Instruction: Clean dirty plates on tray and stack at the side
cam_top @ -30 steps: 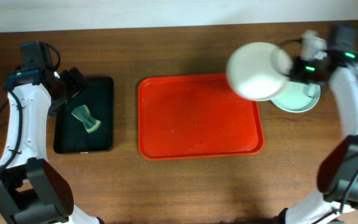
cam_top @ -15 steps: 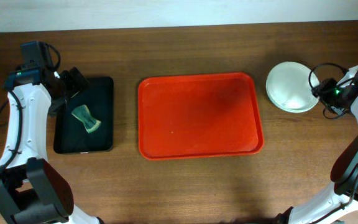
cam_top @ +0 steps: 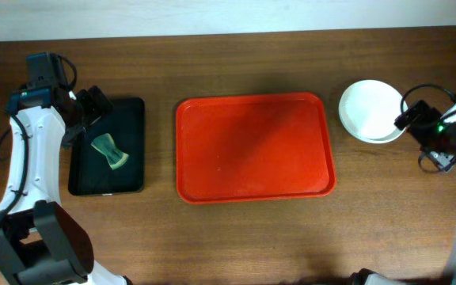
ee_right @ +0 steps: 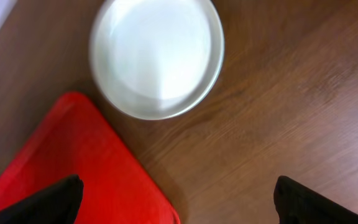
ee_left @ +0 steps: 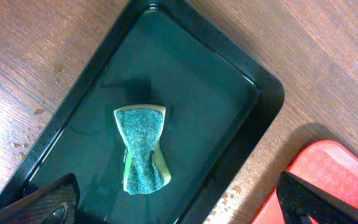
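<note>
Right now the red tray (cam_top: 252, 146) sits mid-table with nothing on it. The plates (cam_top: 369, 109) are off it, stacked on the wooden table (cam_top: 236, 237) just past the tray's far right corner. A thin strip of wood shows between the stack and the tray rim in the overhead. Top plate is white and looks clean. A paler rim peeks out under its near edge. Can't tell how many are in the stack.

Right gripper (cam_top: 410, 119) is just right of the stack, pointing at it. Right wrist view: both fingers (ee_right: 48, 200) are at the bottom corners of the frame, spread wide, nothing between them. The plates (ee_right: 157, 56) are well ahead of the tips, not touched, slightly blurred. A corner of the red tray (ee_right: 73, 168) shows lower left.

Left gripper (cam_top: 93, 103) hangs over the far left corner of the black tray (cam_top: 133, 127), which lies left of the red tray, a gap of table between them. Left wrist view: fingers (ee_left: 48, 200) wide apart, empty, well above the black tray (ee_left: 253, 112). A teal-green sponge (ee_left: 140, 148), pinched at the waist, lies flat near the tray's middle. Small light-brown worn flecks are on the wood beside the tray rim. A red tray corner (ee_left: 303, 174) shows lower right.
</note>
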Robot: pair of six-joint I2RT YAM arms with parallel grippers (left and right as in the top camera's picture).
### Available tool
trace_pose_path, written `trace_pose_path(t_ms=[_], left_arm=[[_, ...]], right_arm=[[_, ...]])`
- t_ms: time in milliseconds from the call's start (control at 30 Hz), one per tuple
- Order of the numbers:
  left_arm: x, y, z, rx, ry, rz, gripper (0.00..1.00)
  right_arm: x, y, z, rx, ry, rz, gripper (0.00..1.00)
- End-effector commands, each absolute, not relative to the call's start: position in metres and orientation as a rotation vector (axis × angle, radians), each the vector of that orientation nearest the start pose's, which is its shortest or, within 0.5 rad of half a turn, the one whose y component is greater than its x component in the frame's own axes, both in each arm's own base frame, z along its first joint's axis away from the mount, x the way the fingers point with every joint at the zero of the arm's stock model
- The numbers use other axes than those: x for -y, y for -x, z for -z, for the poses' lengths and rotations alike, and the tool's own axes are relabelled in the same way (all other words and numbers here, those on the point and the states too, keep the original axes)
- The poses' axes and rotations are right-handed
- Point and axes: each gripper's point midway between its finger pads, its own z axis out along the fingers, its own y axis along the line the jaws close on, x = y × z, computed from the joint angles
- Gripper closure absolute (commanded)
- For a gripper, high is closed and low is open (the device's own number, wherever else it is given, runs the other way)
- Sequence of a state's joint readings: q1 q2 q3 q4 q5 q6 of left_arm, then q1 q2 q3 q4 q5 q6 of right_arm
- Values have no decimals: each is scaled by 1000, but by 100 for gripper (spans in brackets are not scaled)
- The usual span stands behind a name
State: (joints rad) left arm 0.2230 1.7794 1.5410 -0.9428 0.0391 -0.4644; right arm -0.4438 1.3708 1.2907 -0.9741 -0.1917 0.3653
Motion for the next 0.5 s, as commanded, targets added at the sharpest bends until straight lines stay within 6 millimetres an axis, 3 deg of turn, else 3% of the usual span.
trace_pose_path(t_ms=[0,67,200,333,467], left_arm=[[-87,-412,-144,-2604,917,128,1],[-87,-411,-144,-2605,917,128,1],[-87,-412,-144,-2604,917,128,1],[-87,-411,-144,-2605,917,128,1],[-87,-412,-144,-2604,917,128,1]], right_arm=[[62,-282,-228,-2379,-770,-211,1],[32,-255,-235,-2391,-668,-243,1],[6,-215,-252,-2370,-554,-280,1],[3,-205,-264,-2310,-530,-285,1],[4,-205,-263,-2318,-534,-279,2]])
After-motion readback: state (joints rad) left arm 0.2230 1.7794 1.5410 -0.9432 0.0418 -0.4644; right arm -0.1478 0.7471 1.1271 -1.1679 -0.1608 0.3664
